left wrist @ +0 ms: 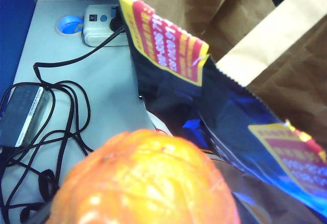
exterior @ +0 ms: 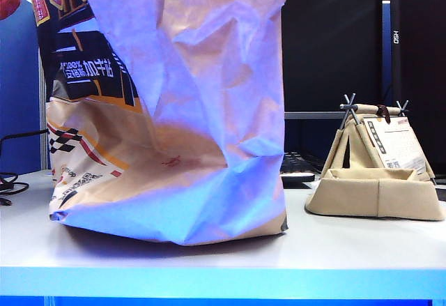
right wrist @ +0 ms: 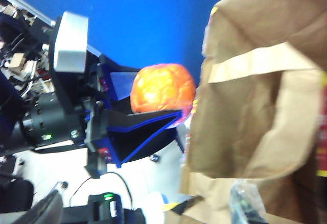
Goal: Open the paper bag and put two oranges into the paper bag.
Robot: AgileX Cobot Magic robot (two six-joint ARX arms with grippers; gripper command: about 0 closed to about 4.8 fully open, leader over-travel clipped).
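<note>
Grip: left hand [right wrist: 153, 114] clamps glossy reddish-orange fruit [right wrist: 162, 88], beside crinkled tan kraft-paper bag [exterior: 209, 111].
Right hand: unseen; state unknown.
Advice: centre fruit over the bag's mouth before releasing.

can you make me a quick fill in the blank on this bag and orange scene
1. The left gripper holds an ____.
2. The orange is held beside the top of the paper ____.
3. In the exterior view, the beige fabric tray stands to the ____ of the paper bag.

Missing words: orange; bag; right

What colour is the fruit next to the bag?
Glossy round orange fruit is orange-red; right wrist view shows it best.
</note>
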